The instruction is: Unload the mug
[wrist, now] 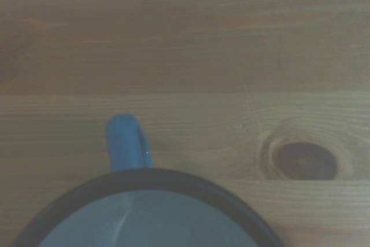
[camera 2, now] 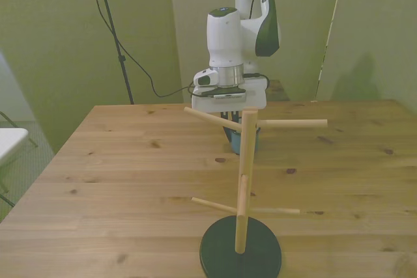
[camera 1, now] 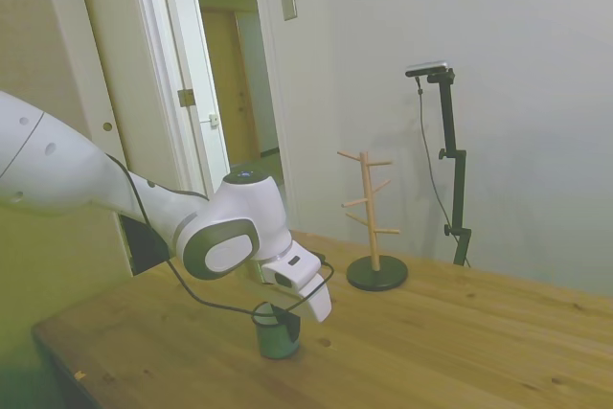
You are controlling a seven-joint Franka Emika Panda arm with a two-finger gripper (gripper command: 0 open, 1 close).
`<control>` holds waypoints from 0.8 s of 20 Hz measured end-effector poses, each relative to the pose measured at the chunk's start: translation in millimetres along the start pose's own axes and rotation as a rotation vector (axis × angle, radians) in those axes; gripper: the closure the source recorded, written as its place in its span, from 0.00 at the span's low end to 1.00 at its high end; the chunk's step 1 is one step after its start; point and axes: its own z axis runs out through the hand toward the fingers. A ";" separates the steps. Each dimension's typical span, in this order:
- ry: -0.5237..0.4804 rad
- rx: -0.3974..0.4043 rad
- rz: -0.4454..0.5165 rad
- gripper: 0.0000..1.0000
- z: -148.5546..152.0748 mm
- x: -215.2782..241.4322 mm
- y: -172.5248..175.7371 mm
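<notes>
The gripper (camera 1: 283, 318) hangs straight down over the mug (camera 1: 279, 334), its white body just above the dark rim; dark fingers reach down to the mug's mouth, but whether they pinch the wall or stand apart cannot be told from either the side or front view. The mug stands upright on the wooden table (camera 1: 460, 352), well apart from the peg stand (camera 1: 374, 227). In the front view only a sliver of the mug's blue wall (camera 2: 232, 140) shows, behind the stand's upright post (camera 2: 245, 180). From the wrist view the mug (wrist: 150, 212) is a smooth glazed cylinder with a dark rounded rim, a pale blue-grey inside and a bright blue loop handle (wrist: 126, 143) jutting over the planks.

The arm is glossy white with grey joint covers and a black cable looped along it. The stand is a pale wooden dowel post with thin angled pegs, all bare, set in a round flat black base (camera 2: 240, 250).

The table is knotty pine boards with warm grain; one dark oval knot (wrist: 303, 160) lies near the mug. Behind are plain pale walls and an open white-framed doorway (camera 1: 225, 93) onto a corridor.
</notes>
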 end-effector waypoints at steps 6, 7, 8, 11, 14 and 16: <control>-0.005 -0.004 0.000 0.00 -0.9 0.4 -0.5; -0.008 -0.005 0.000 0.00 -1.3 0.5 -0.7; -0.008 -0.005 0.000 0.00 -1.7 0.7 -0.9; -0.006 -0.003 0.000 0.00 -4.7 1.6 -1.7; -0.004 0.001 0.000 0.00 -13.4 2.0 -2.8; 0.002 0.004 0.000 0.00 -21.2 1.8 -3.6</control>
